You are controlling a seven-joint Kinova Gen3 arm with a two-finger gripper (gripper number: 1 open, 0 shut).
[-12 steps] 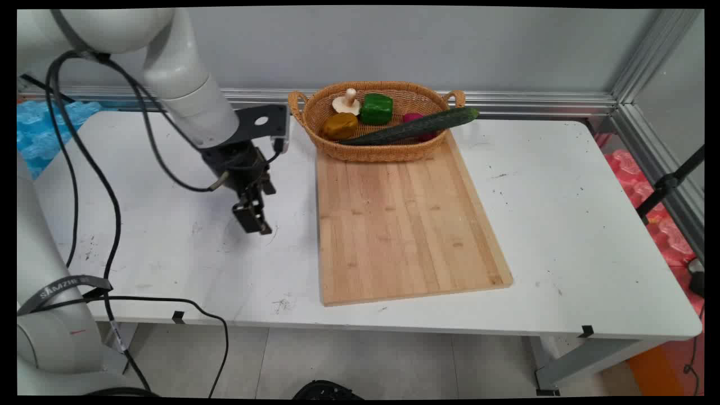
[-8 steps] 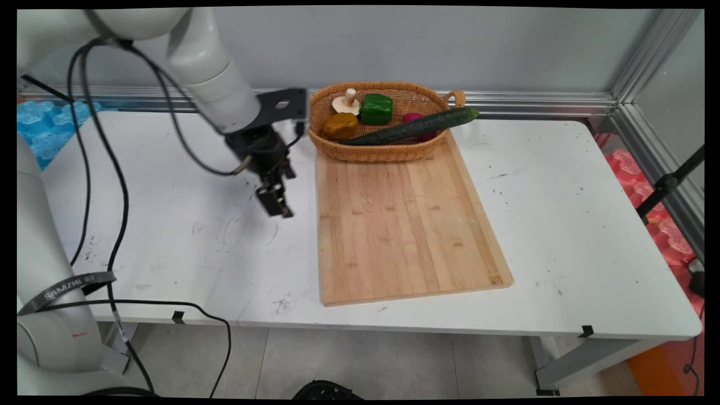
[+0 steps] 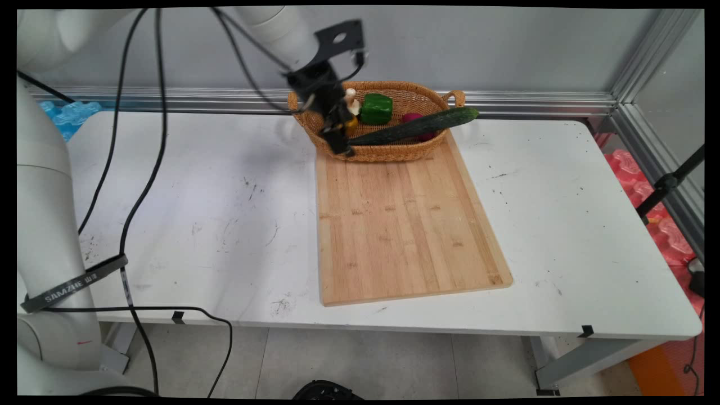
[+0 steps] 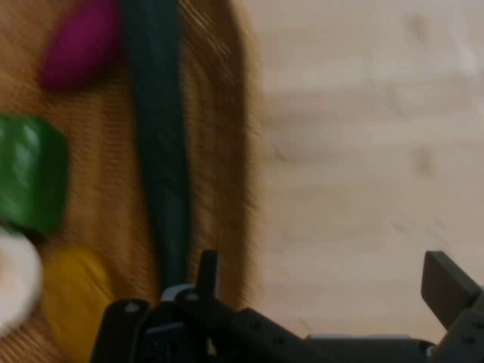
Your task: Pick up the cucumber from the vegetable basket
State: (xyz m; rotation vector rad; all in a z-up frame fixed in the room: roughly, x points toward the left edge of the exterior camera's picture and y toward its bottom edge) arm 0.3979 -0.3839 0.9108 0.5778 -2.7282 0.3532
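gripper (image 3: 339, 143) wide open, holding nothing, hovering over basket (image 3: 427, 147) front edge by cucumber (image 3: 416, 126). all veg in basket, board (image 3: 394, 225) bare.

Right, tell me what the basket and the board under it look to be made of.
Basket: woven wicker or rattan by the look, tan and matte; fine woven strands and looped handles show.
Board: probably bamboo or light wood, smooth and unpainted; long parallel strips with small darker node marks run along it.

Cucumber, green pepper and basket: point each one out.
cucumber (image 3: 416, 127), main view, middle of its length.
green pepper (image 3: 376, 108), main view, its top face.
basket (image 3: 394, 152), main view, near outer wall.
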